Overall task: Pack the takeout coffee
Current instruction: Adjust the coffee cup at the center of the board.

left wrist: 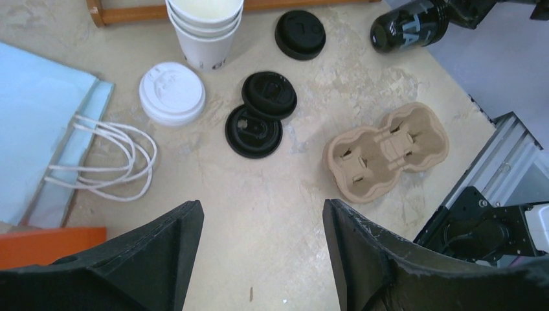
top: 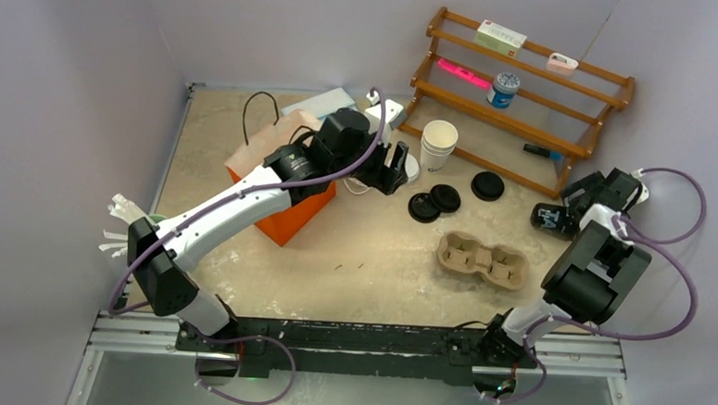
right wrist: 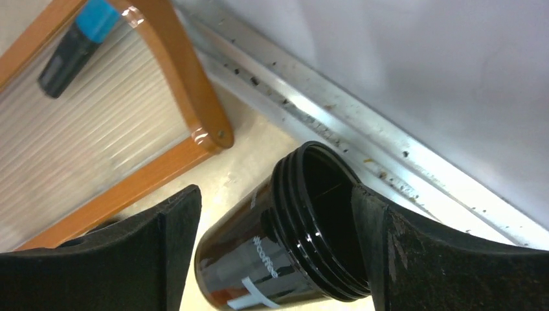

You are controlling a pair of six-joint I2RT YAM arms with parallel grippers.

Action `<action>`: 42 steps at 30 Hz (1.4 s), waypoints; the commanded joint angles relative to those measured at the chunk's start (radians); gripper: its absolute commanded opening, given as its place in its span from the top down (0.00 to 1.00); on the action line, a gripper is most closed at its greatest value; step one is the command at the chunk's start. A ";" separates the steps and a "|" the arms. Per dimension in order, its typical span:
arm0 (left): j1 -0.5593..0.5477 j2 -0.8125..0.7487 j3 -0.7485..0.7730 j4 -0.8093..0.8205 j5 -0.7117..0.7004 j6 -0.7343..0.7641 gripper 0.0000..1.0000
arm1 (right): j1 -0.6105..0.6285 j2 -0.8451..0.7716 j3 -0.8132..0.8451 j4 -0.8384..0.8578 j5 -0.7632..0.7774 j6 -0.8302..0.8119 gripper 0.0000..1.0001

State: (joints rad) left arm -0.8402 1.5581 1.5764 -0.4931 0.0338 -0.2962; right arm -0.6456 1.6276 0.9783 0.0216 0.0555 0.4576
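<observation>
Nothing packed yet. I'm straddling tipped black cup (right wrist: 285, 253), right of pulp carrier (top: 482, 260), right gripper (right wrist: 275, 197) spread, not clamping. Three black lids (top: 445, 198) lying behind carrier. My left gripper (left wrist: 262, 214) hanging open, holding nothing.

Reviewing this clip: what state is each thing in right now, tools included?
Black cup: on its side, no lid on.
Left tool: open, empty.
Right tool: open, straddling the cup.
Paired black lids: lying flat, overlapping.
Lone black lid: flat, apart from the pair.
White lid: flat, on no cup.
White cups: stacked, upright.
Carrier: both wells empty.
</observation>
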 commanded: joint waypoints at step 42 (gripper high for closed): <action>-0.016 -0.321 -0.337 0.103 -0.031 0.025 0.29 | 0.220 -0.334 0.199 -0.407 -0.148 -0.072 1.00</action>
State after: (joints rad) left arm -0.8532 1.2858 1.2835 -0.4385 0.0132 -0.2764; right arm -0.5709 1.3609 1.0260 -0.2344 -0.1860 0.4561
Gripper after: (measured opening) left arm 0.710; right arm 0.028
